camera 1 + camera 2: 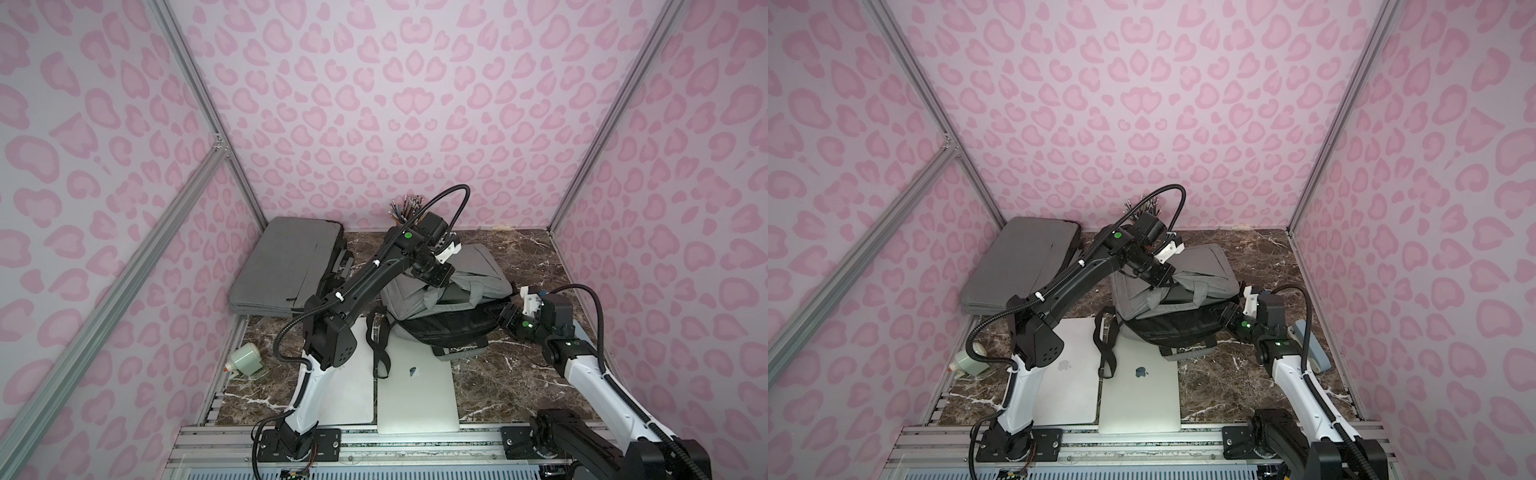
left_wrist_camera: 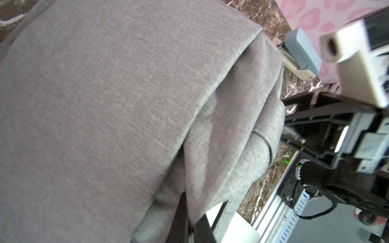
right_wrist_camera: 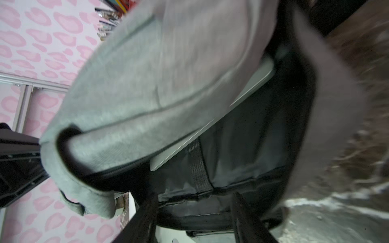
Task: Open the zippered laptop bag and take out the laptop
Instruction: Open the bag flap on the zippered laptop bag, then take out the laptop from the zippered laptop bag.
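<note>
Front edge: an aluminium rail (image 1: 415, 444) carries both arm bases. Just past it, on the brown marble tabletop (image 1: 507, 374), two closed machines lie side by side: a flat silver logo laptop (image 1: 417, 395) and a second silver slab (image 1: 357, 374), partly under the left arm. A black shoulder strap (image 1: 380, 349) trails between them. At the left edge lies a small pale-green rounded object (image 1: 245, 359); I cannot tell what it is.

Middle: a grey fabric backpack-style laptop bag (image 1: 478, 266) with black lining lies on the marble. Its near edge overlaps the logo laptop and its mouth gapes toward the right arm. The right gripper (image 1: 505, 315) is at that opening, claw spread wide, nothing between its fingers (image 3: 147, 210). Inside the mouth, a thin silver laptop (image 3: 254, 82) shows edge-on beneath the grey upper flap; it is in the bag, not out. The left gripper (image 1: 434, 280) is on top of the bag, claw pressed together, pinching that flap, which stands raised. A blue-grey stapler (image 1: 1312, 345) lies near the right wall.

Far: a closed, boxy grey case (image 1: 286, 266) fills the back-left corner. A dark cup of pencils (image 1: 405, 210) stands against the back wall.
</note>
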You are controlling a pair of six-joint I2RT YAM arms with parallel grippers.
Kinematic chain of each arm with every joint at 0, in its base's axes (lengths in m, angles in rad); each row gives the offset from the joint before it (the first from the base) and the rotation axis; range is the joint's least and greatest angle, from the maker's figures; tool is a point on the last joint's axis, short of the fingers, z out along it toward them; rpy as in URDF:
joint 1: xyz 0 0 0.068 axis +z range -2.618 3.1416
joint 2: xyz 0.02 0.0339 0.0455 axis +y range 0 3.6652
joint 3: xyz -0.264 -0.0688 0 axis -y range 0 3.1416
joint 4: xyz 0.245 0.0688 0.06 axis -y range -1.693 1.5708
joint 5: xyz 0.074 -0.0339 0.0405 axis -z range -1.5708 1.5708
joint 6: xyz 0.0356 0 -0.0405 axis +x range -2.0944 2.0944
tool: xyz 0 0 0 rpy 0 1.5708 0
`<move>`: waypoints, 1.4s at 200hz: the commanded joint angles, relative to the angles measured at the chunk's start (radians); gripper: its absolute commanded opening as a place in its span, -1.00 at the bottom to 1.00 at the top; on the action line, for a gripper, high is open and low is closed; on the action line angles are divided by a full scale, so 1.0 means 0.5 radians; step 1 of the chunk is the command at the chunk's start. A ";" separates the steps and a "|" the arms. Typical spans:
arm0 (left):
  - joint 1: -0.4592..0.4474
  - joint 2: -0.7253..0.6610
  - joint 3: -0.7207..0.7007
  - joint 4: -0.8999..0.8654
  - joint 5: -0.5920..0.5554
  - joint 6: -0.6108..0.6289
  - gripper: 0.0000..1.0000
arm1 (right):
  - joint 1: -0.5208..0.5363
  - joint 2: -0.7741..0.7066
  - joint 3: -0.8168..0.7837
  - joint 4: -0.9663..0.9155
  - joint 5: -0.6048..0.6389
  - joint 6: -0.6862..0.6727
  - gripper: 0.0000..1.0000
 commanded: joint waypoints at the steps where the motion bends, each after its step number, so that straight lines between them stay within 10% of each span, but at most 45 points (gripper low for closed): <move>1: -0.001 -0.007 0.039 0.150 0.167 -0.174 -0.98 | 0.117 0.063 -0.068 0.397 0.079 0.373 0.16; 89: 0.011 -0.013 0.050 0.321 0.324 -0.418 -0.98 | 0.510 0.488 -0.255 1.296 0.476 1.148 0.07; 280: 0.029 -0.044 0.042 0.406 0.459 -0.509 -0.98 | 0.684 1.090 0.064 1.225 0.626 1.120 -0.08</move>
